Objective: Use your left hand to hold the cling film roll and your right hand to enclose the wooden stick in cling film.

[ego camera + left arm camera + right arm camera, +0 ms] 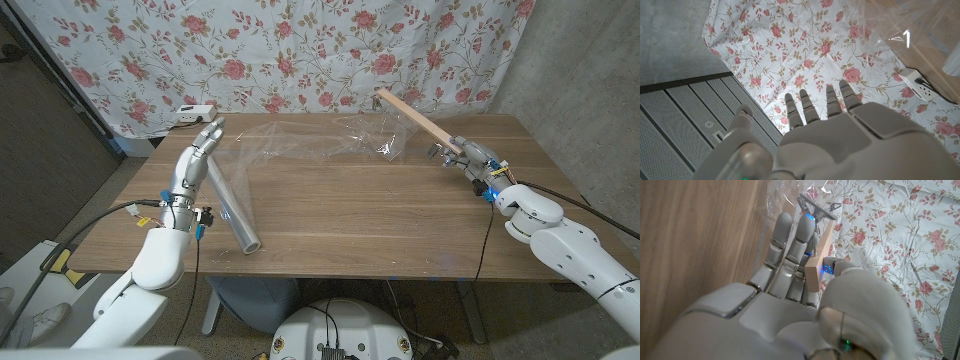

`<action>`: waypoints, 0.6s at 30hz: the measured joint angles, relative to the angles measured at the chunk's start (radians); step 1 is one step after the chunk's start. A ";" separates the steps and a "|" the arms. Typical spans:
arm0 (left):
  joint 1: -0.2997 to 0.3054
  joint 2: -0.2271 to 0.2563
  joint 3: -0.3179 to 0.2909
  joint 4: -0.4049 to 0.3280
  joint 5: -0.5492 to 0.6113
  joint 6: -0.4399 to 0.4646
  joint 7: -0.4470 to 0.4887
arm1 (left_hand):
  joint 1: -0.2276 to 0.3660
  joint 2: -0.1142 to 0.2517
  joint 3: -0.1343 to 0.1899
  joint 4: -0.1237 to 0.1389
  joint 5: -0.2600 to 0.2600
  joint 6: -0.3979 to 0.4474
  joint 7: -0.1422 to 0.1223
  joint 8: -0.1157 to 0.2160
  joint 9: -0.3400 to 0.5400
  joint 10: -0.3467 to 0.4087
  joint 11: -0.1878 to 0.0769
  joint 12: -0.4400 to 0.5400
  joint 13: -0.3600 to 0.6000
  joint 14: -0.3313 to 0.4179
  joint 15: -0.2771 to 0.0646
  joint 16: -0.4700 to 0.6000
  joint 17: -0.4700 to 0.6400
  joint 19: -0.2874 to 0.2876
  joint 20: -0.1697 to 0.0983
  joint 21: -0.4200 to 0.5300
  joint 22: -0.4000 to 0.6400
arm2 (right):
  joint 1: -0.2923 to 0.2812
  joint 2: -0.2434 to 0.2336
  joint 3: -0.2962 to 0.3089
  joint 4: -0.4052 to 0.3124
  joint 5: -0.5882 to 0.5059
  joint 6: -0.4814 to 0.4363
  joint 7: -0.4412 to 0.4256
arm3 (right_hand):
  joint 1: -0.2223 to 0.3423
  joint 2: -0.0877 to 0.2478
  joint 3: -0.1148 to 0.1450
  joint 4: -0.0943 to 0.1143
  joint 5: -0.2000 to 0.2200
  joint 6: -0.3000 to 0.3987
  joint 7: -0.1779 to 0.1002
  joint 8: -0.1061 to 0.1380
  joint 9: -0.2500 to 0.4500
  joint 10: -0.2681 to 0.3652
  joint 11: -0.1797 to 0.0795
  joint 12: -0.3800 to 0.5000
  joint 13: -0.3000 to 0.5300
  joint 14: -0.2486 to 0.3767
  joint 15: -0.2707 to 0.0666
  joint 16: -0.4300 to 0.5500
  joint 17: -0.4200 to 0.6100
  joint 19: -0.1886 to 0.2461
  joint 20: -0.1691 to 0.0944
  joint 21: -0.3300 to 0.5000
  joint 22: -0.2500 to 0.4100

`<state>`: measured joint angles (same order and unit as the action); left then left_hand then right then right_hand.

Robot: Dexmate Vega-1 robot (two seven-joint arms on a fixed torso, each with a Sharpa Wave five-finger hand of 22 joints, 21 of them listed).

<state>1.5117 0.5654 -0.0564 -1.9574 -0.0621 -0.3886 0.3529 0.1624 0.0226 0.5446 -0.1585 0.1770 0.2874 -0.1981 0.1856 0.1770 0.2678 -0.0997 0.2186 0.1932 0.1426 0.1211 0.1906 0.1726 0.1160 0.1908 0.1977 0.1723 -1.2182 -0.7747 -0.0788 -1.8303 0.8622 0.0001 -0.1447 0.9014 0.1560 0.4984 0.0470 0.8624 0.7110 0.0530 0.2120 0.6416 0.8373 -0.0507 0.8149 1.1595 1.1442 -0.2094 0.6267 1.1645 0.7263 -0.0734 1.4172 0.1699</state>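
makeshift lab: floral backdrop (300, 50), concrete wall (570, 60)

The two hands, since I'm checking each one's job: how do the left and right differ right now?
The right hand grips the wooden stick, lifted at a slant over the far right of the table; the left hand holds nothing that I can see. The left hand's fingers point up, straight and apart, beside the cling film roll; the right hand's fingers lie along the stick. Both are pale grey.
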 measured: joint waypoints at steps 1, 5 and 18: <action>0.000 0.000 0.000 0.000 0.000 0.001 0.000 | 0.003 0.003 0.000 0.000 0.000 0.000 0.000 0.000 0.000 0.000 0.000 0.000 0.000 0.000 0.000 0.000 0.000 0.000 0.000 0.000 0.000 | 0.000 0.000 0.000 0.000 0.000 0.000 0.000 | -0.005 0.000 0.000 0.000 0.000 0.000 0.000 0.000 0.000 0.000 0.000 0.000 0.000 -0.001 -0.001 0.000 0.000 0.000 0.000 0.000 0.000; -0.010 0.011 -0.021 -0.003 -0.001 0.012 -0.002 | 0.004 0.004 0.000 0.000 0.000 0.004 0.004 0.000 0.000 0.000 0.000 0.000 0.000 0.000 0.000 0.000 0.000 0.000 0.000 0.000 0.000 | 0.002 0.000 0.000 0.000 -0.003 0.007 0.004 | -0.006 0.001 0.000 0.000 0.000 0.000 0.000 0.000 0.000 0.000 0.000 -0.003 0.000 -0.002 -0.002 0.000 0.000 0.000 0.000 0.000 0.000; -0.026 0.040 -0.029 -0.009 0.042 0.068 0.002 | 0.025 0.025 0.007 0.007 0.000 0.002 0.012 0.000 0.000 0.009 0.009 0.000 0.000 -0.052 -0.095 -0.013 0.000 -0.015 -0.029 -0.006 0.000 | -0.007 -0.002 0.009 -0.010 -0.004 0.016 0.004 | -0.006 0.001 0.000 0.000 0.000 0.002 -0.002 0.001 0.000 0.005 0.002 -0.002 0.005 -0.002 -0.002 0.001 0.005 0.000 0.000 0.000 0.000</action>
<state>1.4853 0.6053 -0.0854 -1.9664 -0.0198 -0.3202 0.3544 0.1871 0.0473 0.5517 -0.1515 0.1770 0.2892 -0.1857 0.1856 0.1770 0.2769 -0.0908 0.2186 0.1931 0.0907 0.0257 0.1774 0.1726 0.1013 0.1617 0.1919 0.1724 -1.2255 -0.7764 -0.0696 -1.8400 0.8586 0.0160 -0.1405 0.8955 0.1573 0.4986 0.0468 0.8621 0.7128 0.0512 0.2132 0.6415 0.8424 -0.0488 0.8133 1.1649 1.1427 -0.2110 0.6275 1.1693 0.7263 -0.0734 1.4172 0.1699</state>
